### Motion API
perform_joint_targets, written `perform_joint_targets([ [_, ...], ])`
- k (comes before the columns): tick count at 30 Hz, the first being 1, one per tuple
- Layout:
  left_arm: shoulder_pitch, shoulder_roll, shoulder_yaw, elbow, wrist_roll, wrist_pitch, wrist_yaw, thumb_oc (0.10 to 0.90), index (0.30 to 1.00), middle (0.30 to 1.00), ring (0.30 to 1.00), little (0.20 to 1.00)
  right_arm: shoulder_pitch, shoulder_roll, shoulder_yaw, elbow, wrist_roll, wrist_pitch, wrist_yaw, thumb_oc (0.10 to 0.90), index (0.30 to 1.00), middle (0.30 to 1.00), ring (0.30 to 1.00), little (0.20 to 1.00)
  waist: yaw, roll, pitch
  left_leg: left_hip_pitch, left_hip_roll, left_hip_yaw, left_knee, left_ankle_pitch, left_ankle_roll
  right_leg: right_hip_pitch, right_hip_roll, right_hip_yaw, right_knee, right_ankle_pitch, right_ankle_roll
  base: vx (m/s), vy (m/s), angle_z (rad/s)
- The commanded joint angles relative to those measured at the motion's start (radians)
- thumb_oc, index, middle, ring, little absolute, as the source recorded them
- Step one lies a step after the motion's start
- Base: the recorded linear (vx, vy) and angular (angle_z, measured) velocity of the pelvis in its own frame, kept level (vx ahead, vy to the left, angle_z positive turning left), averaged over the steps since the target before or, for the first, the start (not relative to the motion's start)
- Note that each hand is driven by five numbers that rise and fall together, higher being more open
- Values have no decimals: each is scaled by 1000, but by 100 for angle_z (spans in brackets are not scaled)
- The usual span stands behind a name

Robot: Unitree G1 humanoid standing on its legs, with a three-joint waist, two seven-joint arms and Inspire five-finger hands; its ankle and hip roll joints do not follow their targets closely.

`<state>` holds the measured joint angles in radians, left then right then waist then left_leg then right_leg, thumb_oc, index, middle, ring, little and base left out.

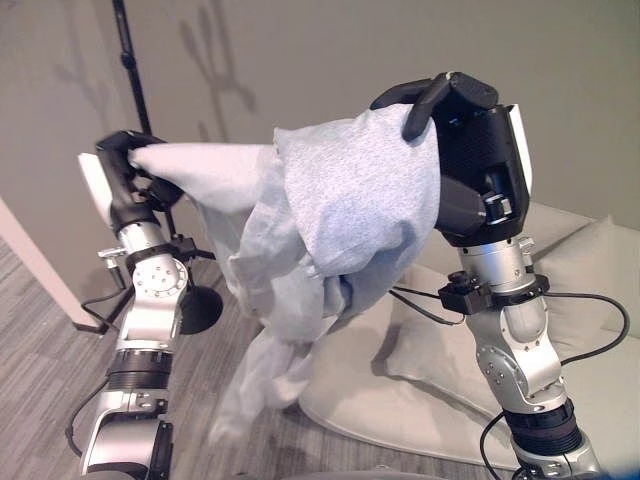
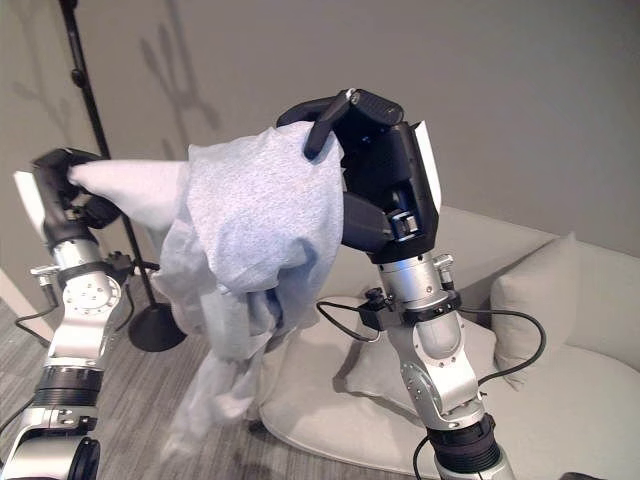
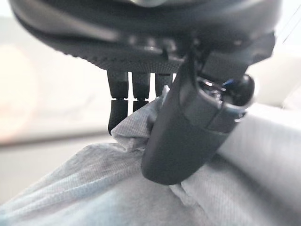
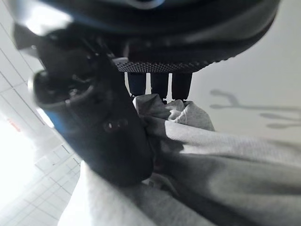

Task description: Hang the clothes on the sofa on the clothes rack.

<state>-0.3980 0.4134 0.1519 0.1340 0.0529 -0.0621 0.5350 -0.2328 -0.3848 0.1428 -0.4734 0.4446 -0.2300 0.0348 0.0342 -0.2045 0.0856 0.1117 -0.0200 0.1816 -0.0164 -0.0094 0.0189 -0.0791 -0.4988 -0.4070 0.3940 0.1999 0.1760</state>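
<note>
1. Garment [image 1: 350, 200]: soft grey knit cloth, matt, faintly heathered
2. Sofa [image 2: 590, 380]: pale woven fabric, matt
3. Rack pole [image 2: 95, 110]: black metal, slightly glossy
4. Floor [image 1: 50, 350]: grey wood-grain planks

Two silver-grey arms of stacked, rounded metal joint housings — ribbed black collars ring the forearms. Each ends in a dark, boxy hand, left hand [image 1: 128, 175] and right hand [image 1: 478, 150], backed by a white plate. The fingers [image 3: 118, 110] are black, slim and segmented — the palm edge is knurled.
</note>
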Motion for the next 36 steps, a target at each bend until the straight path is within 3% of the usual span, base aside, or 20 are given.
perform_joint_targets([
  [1,-11,81,-9,-168,79,-150,23,400,300,300,300,300,-27,18,-103,3,58,-110,8,400,300,300,300,300,10,12,-71,67,-55,3,-71,-97,45,-27,30,2,159,-82,26,34,22,18],
  [6,50,78,36,-289,76,-185,-18,400,300,300,300,300,50,-52,-192,30,27,-104,25,400,300,300,300,300,6,28,-30,70,-27,-43,-71,-86,19,-126,219,58,30,-214,-32,43,-24,32],
  [10,80,69,42,-328,61,-195,-47,400,300,300,300,300,93,-76,-222,45,-23,-99,14,400,300,300,300,300,-5,34,-10,77,-28,-81,-71,-88,11,-162,285,77,-21,-202,-40,86,-18,55],
  [15,186,42,35,-364,59,-203,-112,400,300,300,300,300,210,-76,-233,73,-117,-72,13,400,300,300,300,300,-24,31,-30,97,-50,-139,-54,-124,17,-71,376,113,-157,-223,-67,213,-61,62],
  [16,228,16,25,-371,17,-214,-140,400,300,300,300,300,238,-75,-224,107,-120,-59,18,400,300,300,300,300,-28,46,-43,87,-43,-138,44,-183,3,-13,396,109,-217,-243,-71,183,-49,8],
  [17,230,15,26,-373,15,-214,-143,400,300,300,300,300,239,-76,-224,108,-120,-60,18,400,300,300,300,300,-30,46,-43,79,-43,-140,58,-186,2,-9,396,105,-227,-234,-72,282,-38,10],
  [18,256,-1,11,-382,-39,-227,-174,400,300,300,300,300,269,-87,-239,133,-122,-52,20,400,300,300,300,300,-40,71,-32,7,-23,-113,232,-149,-63,55,411,101,-293,-240,-91,59,2,17],
  [19,257,-2,10,-383,-41,-228,-176,400,300,300,300,300,270,-89,-241,133,-121,-53,20,400,300,300,300,300,-42,70,-32,-6,-24,-115,247,-148,-64,55,409,96,-302,-229,-93,67,13,45],
  [20,264,-4,-1,-392,-64,-236,-193,400,300,300,300,300,282,-98,-255,148,-116,-54,16,400,300,300,300,300,-49,76,-16,-100,3,-95,418,-70,-132,75,406,81,-332,-214,-107,-7,4,53],
  [21,273,-3,-7,-399,-90,-240,-198,400,300,300,300,300,287,-104,-255,158,-104,-54,13,400,300,300,300,300,-52,77,-3,-147,46,-44,514,-24,-164,98,403,69,-350,-225,-118,29,3,65],
  [22,283,0,-12,-405,-104,-242,-198,400,300,300,300,300,286,-112,-250,168,-101,-56,9,400,300,300,300,300,-48,66,11,-198,67,-1,597,17,-173,119,389,60,-367,-228,-128,74,-4,72],
  [23,293,-4,-9,-411,-132,-245,-187,400,300,300,300,300,292,-109,-242,175,-99,-55,0,400,300,300,300,300,-43,54,28,-308,177,50,708,44,-169,152,377,47,-401,-235,-136,36,0,54],
  [25,296,-6,-9,-409,-146,-242,-192,400,300,300,300,300,291,-112,-242,178,-103,-54,-5,400,300,300,300,300,-37,54,32,-338,224,54,716,33,-151,160,374,49,-413,-235,-135,68,75,20],
  [27,298,-6,-2,-404,-153,-243,-186,400,300,300,300,300,283,-119,-240,175,-104,-56,-8,400,300,300,300,300,-29,64,30,-345,333,33,623,3,-138,178,360,62,-427,-238,-109,128,207,1],
  [29,298,-6,-1,-403,-158,-246,-186,400,300,300,300,300,277,-124,-241,171,-101,-57,-6,400,300,300,300,300,-29,67,24,-321,374,28,527,22,-135,178,342,69,-428,-233,-93,241,570,-30],
  [30,303,-5,-7,-409,-202,-251,-164,400,300,300,300,300,237,-129,-214,169,-66,-58,-16,400,300,300,300,300,5,112,10,-246,472,-159,95,169,-204,177,286,141,-407,-261,-24,378,890,-37],
  [31,303,-5,-7,-409,-203,-251,-163,400,300,300,300,300,236,-130,-213,170,-66,-58,-16,400,300,300,300,300,3,116,10,-237,476,-160,75,181,-209,177,291,139,-403,-264,-26,392,967,-38],
  [33,294,-10,-23,-405,-201,-255,-155,400,300,300,300,300,222,-130,-194,180,-60,-61,-24,400,300,300,300,300,10,138,7,-221,500,-282,8,232,-251,184,264,184,-381,-273,-3,179,532,-47],
  [35,282,-7,-52,-400,-203,-254,-175,400,300,300,300,300,232,-125,-188,175,-41,-60,-9,400,300,300,300,300,-8,151,-2,-232,493,-321,58,163,-260,184,238,199,-319,-298,18,207,607,-72],
  [36,259,-6,-76,-401,-197,-246,-191,400,300,300,300,300,250,-122,-200,175,-47,-58,-6,400,300,300,300,300,-26,154,-7,-245,498,-284,81,127,-265,197,215,193,-290,-316,32,161,641,-37],
])
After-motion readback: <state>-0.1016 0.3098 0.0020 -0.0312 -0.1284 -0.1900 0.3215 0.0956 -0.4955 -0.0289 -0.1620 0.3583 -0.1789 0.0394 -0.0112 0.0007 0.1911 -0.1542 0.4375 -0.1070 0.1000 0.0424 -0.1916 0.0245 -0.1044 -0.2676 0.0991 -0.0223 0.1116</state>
